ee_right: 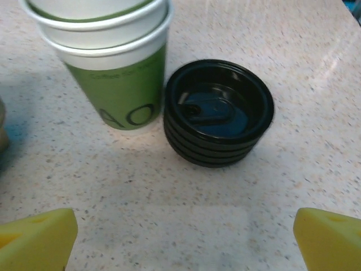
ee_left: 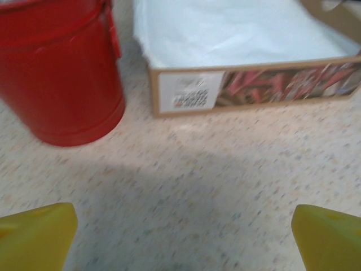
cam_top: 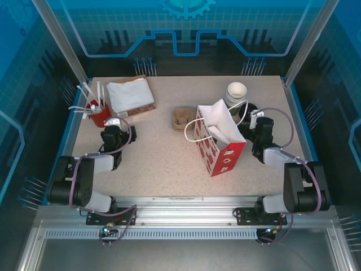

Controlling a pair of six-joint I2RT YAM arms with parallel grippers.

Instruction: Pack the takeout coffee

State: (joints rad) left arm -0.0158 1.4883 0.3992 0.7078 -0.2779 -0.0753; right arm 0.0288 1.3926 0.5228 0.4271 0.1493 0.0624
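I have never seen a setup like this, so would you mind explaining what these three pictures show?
These are two small robot arms bolted to the near edge of a table. The wide picture looks down from above and behind them: left arm on the left, right arm on the right. The other two come from cameras on the wrists; the yellow fingertips belong to each arm's end effector. On the table stand a red-and-white gift bag, a red bucket beside a box of white paper, stacked green paper cups and a stack of black lids. The left end effector and right end effector are both open, holding nothing.
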